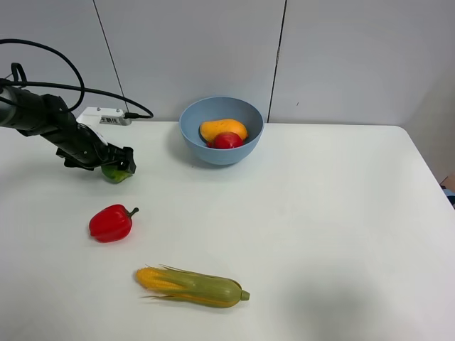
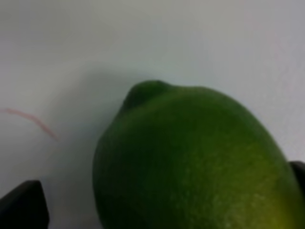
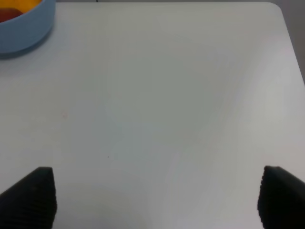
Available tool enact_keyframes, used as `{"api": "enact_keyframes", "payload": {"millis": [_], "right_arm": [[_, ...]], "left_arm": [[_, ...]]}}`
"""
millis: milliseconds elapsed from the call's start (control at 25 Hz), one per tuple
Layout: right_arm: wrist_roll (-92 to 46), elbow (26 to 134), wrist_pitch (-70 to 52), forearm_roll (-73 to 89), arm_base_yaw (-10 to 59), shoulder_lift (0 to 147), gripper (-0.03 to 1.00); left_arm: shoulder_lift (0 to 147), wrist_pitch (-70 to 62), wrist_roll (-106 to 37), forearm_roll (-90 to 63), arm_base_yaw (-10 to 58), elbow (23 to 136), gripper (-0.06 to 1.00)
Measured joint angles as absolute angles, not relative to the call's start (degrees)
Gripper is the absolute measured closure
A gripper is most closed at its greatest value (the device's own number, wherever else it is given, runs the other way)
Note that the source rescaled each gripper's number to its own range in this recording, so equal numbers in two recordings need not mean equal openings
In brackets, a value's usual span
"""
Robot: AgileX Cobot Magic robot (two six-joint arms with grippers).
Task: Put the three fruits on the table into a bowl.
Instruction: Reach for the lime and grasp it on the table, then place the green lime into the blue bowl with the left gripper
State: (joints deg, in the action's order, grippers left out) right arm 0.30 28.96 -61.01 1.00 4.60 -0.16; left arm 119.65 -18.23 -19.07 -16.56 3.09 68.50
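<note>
The green lime lies on the white table at the left. My left gripper is down around it. In the left wrist view the lime fills the space between the two fingertips, which stand wide apart, with a gap on one side. The light-blue bowl at the back middle holds the mango and the pomegranate. My right gripper is open and empty over bare table; the bowl shows at that view's corner.
A red bell pepper lies in front of the lime. A corn cob in its husk lies near the front edge. A white box with a black cable is mounted on my left arm.
</note>
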Motion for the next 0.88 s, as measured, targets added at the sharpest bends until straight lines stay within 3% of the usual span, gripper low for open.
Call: {"api": "enact_keyframes", "payload": {"millis": [80,160,280,320,360,600,880], "right_arm": [[0.3,29.0,-61.0,1.0,4.6,-0.2,0.52],[0.3,29.0,-61.0,1.0,4.6,-0.2,0.52],[0.3,29.0,-61.0,1.0,4.6,-0.2,0.52],[0.3,29.0,-61.0,1.0,4.6,-0.2,0.52],[0.3,29.0,-61.0,1.0,4.6,-0.2,0.52],[0.3,29.0,-61.0,1.0,4.6,-0.2,0.52],[0.3,29.0,-61.0,1.0,4.6,-0.2,0.52]], "left_arm": [[120.5,-17.2,-19.1,-16.7,3.1,68.5,-0.04],[120.8,-15.6,-19.1,-17.4,3.1,68.5,0.08],[121.1,-14.0,-19.1,-19.0,3.1,68.5,0.51],[121.1,-13.8,-19.1,-19.8,3.1,68.5,0.76],[121.1,-13.8,-19.0,-20.3,3.1,68.5,0.94],[121.1,-17.3,-16.3,-24.4,3.1,70.1,0.93],[115.2,-25.4,-12.2,-25.2,6.7,82.4,0.93]]}}
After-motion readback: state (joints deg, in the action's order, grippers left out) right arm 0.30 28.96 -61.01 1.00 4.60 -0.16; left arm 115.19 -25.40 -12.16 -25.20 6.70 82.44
